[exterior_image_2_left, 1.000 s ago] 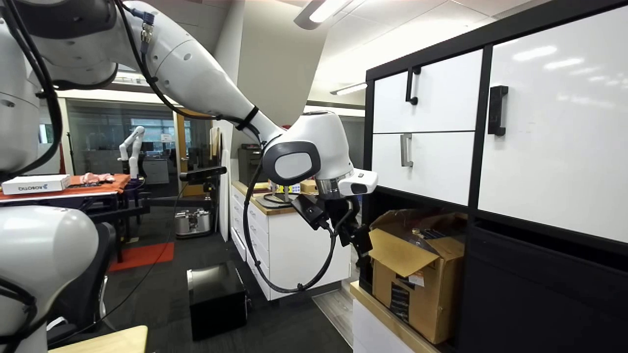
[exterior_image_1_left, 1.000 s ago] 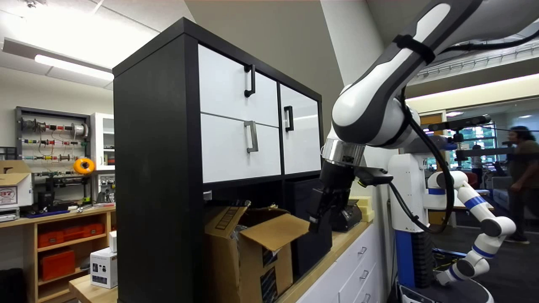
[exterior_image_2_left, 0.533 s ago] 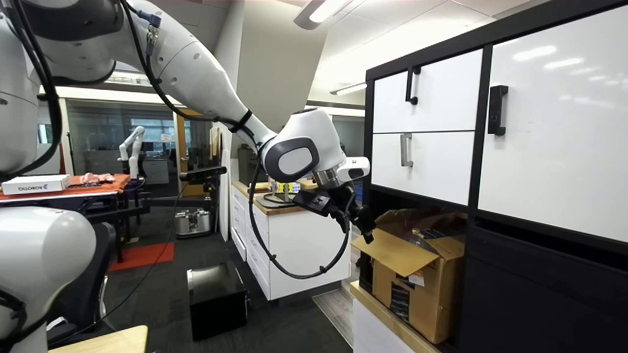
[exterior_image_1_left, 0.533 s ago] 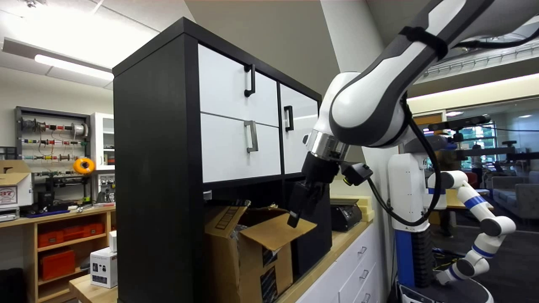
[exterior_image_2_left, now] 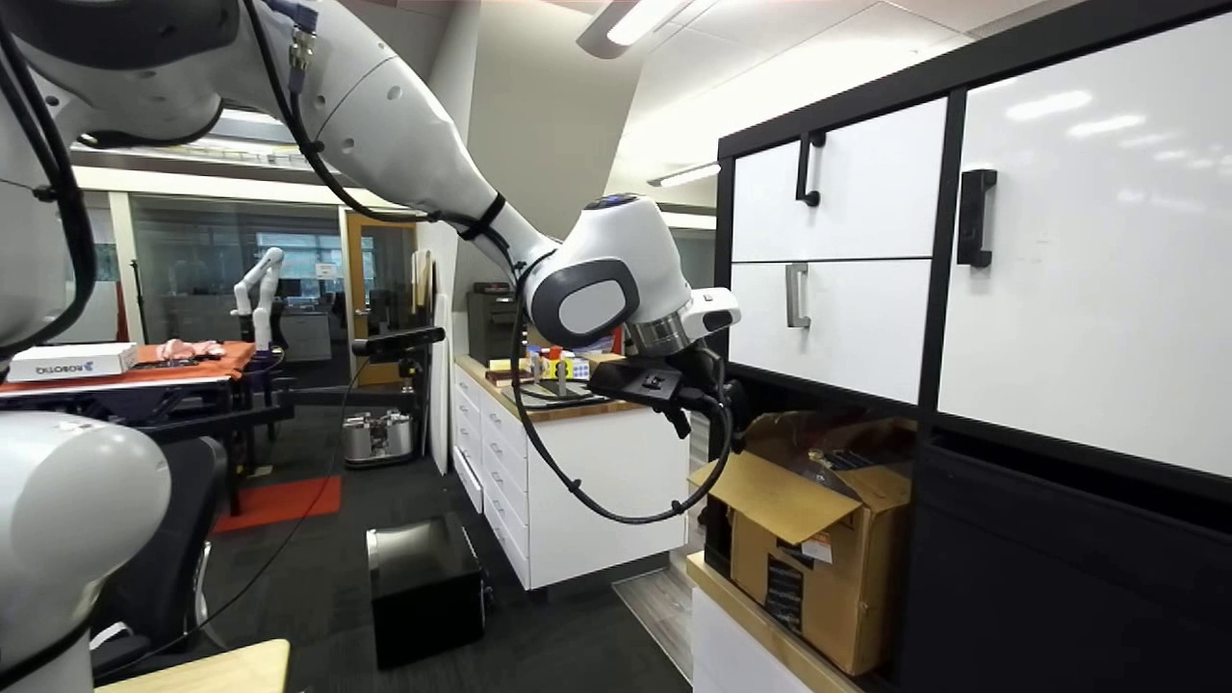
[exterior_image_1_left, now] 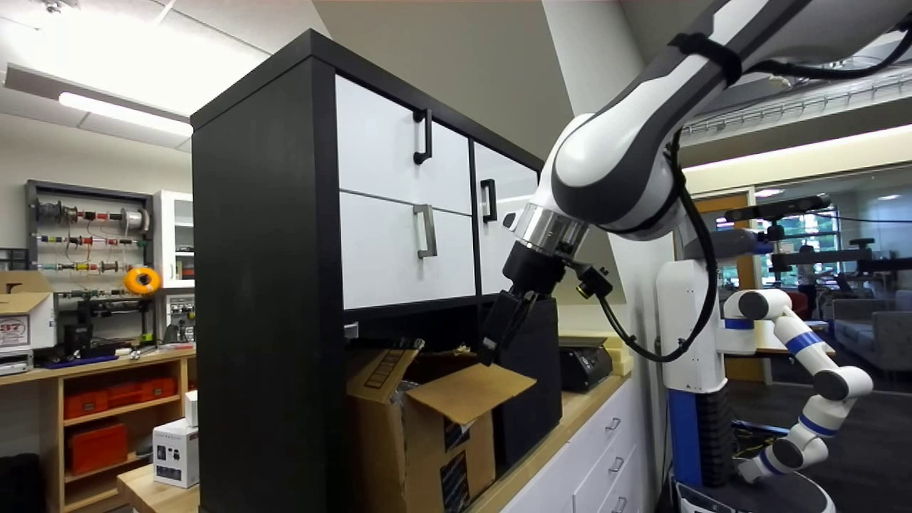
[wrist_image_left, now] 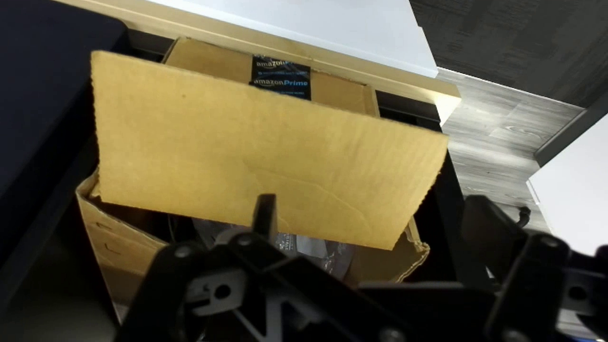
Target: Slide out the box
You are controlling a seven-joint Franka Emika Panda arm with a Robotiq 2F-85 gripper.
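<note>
The box (exterior_image_1_left: 434,449) is a brown cardboard carton with dark tape, standing upright in the lower open compartment of the black cabinet. It also shows in an exterior view (exterior_image_2_left: 833,587) and in the wrist view (wrist_image_left: 209,59). Its broad front flap (wrist_image_left: 266,147) sticks outward, and plastic-wrapped contents show behind it. No red strip shows clearly. My gripper (exterior_image_1_left: 490,349) is above the flap, pointing down and toward the cabinet. In the wrist view the fingers (wrist_image_left: 377,223) are wide apart with nothing held between them. Whether the near finger touches the flap cannot be told.
The cabinet (exterior_image_1_left: 267,285) has white drawers (exterior_image_2_left: 833,327) with handles just above the opening. A dark fabric bin (exterior_image_2_left: 1059,577) fills the compartment beside the box. The wooden ledge (exterior_image_1_left: 527,456) runs along the front, over white drawers. A black device (exterior_image_1_left: 584,367) stands further along.
My gripper has moved toward the cabinet and then slightly up, from beside the flap's outer edge to above it. The flap's outer corner, hidden behind the gripper earlier, now shows. The box stays put.
</note>
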